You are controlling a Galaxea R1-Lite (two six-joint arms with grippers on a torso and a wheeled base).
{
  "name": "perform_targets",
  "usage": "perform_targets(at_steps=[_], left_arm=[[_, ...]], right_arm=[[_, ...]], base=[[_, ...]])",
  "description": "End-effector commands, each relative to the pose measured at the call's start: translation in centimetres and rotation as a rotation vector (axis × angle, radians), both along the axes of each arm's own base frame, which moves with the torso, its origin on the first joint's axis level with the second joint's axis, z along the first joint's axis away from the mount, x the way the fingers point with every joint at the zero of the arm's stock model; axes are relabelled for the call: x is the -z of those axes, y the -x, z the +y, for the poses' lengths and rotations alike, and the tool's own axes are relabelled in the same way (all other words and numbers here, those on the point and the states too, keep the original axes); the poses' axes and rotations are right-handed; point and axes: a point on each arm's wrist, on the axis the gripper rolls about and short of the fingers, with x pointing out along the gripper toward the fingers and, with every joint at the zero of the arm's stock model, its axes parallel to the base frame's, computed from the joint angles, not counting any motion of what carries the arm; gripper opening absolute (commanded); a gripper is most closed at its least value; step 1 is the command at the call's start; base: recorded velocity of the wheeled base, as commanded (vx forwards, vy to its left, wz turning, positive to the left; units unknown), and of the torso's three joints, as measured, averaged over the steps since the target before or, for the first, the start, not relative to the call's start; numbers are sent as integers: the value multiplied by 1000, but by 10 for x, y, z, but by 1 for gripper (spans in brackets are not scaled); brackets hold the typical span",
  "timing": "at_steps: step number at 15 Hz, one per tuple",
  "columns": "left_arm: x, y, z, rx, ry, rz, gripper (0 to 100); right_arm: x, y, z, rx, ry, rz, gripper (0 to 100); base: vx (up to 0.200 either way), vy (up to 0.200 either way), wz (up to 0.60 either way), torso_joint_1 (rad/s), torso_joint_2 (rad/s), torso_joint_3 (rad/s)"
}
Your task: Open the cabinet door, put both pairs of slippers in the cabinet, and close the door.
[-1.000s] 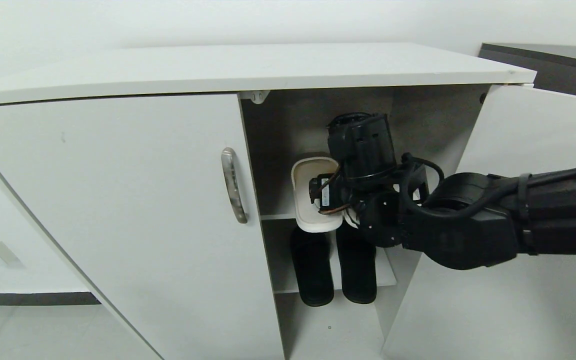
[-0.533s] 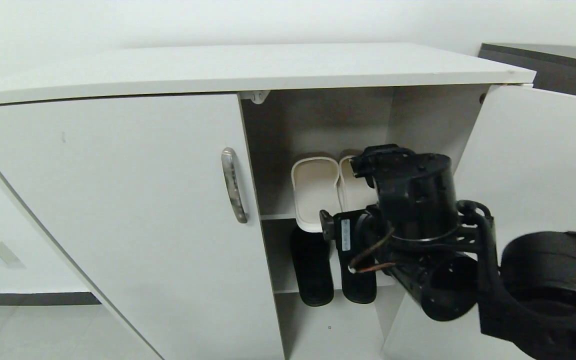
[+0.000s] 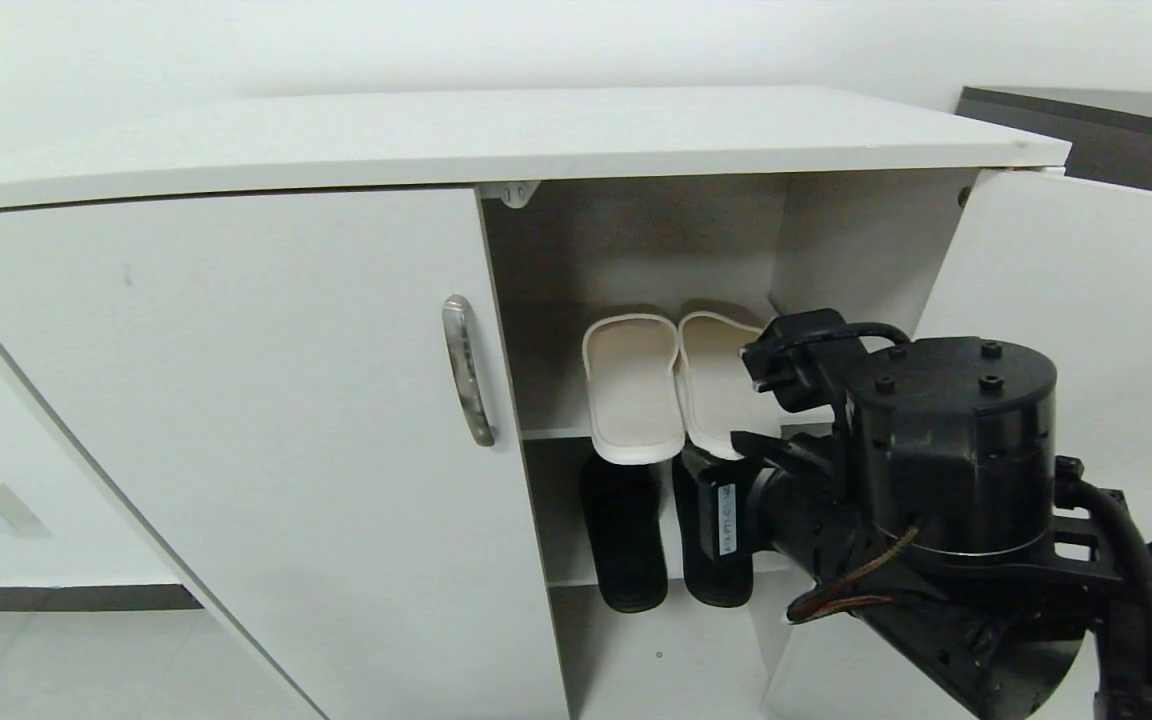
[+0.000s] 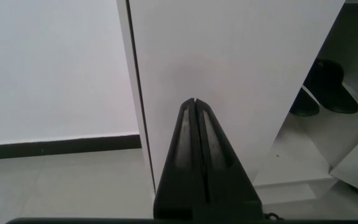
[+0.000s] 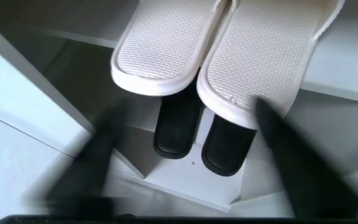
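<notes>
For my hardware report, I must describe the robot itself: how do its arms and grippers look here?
The right arm is black, with a round drum-like housing topped by bolts, a thick black cable, thin reddish wires and a white label. The left gripper has two slim dark fingers.

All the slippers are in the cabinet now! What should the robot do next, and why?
Probably swing the right gripper over to the open door and push it shut. The white slippers sit on the upper shelf, the black slippers on the shelf below, and the gripper is open and empty, so only the door seems left.
</notes>
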Motion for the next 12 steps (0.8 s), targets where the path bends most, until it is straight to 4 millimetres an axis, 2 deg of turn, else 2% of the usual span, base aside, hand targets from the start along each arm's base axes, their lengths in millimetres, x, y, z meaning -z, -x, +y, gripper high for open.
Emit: perform_targets(at_steps=[1, 9, 12], left_arm=[[0, 0, 0, -1, 0, 0, 0], [0, 0, 0, -1, 0, 0, 0], [0, 0, 0, -1, 0, 0, 0]], right_arm=[[0, 1, 0, -2, 1, 0, 0], [4, 0, 2, -3, 10, 6, 0], [5, 0, 3, -5, 12, 7, 0]], base=[[0, 0, 0, 0, 0, 0], [0, 0, 0, 0, 0, 0], [-200, 0, 0, 1, 2, 2]])
